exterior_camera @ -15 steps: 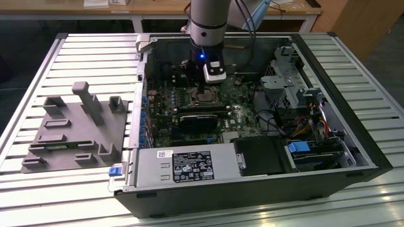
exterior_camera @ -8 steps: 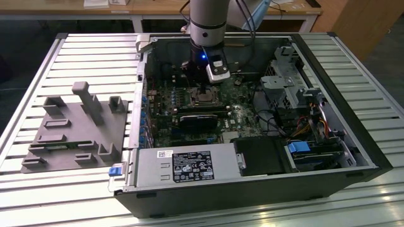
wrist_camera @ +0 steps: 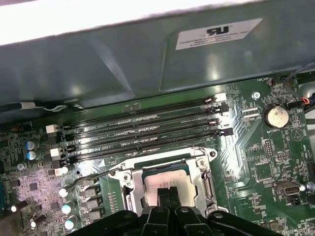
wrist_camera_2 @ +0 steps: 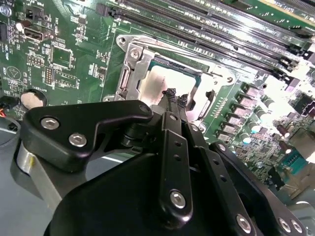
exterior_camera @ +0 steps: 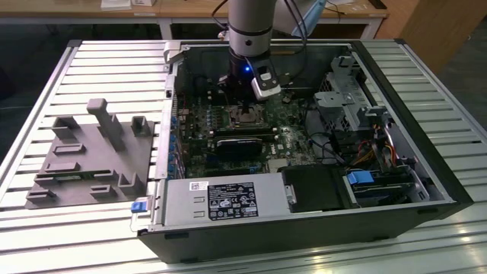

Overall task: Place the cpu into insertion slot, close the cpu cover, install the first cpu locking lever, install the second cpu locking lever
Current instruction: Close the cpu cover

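Gripper (wrist_camera: 169, 192) shut, empty, over cpu (wrist_camera: 165, 181) | cover (wrist_camera: 162, 158) looks down | step: first lever (wrist_camera: 98, 172), seemingly unlatched | exterior view: slot (exterior_camera: 247, 120) 12 o'clock of card (exterior_camera: 239, 147)

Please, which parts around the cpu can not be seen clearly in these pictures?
- Near part of the cpu: both wrist views, covered by the tool.
- Contact between tool and cpu: cannot tell; the tool itself hides it.
- The insertion slot: exterior view, too small, partly behind the tool.
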Controlling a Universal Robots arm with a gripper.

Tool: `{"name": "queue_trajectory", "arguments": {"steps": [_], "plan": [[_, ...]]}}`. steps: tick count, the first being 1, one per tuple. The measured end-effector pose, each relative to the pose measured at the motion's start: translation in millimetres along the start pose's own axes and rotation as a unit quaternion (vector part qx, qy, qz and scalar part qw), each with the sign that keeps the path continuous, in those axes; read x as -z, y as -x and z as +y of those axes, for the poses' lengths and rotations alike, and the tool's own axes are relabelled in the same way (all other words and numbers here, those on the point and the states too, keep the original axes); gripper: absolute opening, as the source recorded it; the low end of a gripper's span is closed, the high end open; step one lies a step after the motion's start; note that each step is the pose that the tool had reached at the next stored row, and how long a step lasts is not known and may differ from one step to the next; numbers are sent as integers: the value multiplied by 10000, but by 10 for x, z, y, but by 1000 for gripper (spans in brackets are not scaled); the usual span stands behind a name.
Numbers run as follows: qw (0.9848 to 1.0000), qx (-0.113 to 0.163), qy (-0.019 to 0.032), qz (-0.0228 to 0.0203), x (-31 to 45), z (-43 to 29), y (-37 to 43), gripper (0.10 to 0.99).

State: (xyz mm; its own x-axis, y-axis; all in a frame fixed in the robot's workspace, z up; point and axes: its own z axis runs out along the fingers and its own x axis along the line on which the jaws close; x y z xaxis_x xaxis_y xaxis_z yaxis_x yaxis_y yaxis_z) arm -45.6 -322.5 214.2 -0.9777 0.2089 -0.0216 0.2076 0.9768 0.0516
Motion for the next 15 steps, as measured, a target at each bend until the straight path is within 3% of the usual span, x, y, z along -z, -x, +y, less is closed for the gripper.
{"name": "queue_trajectory", "arguments": {"steps": [5, 15], "plan": [[10000, -2, -1, -1, -1, -7, -21, 102], [10000, -1, 1, -15, -14, -47, -146, 102]]}}
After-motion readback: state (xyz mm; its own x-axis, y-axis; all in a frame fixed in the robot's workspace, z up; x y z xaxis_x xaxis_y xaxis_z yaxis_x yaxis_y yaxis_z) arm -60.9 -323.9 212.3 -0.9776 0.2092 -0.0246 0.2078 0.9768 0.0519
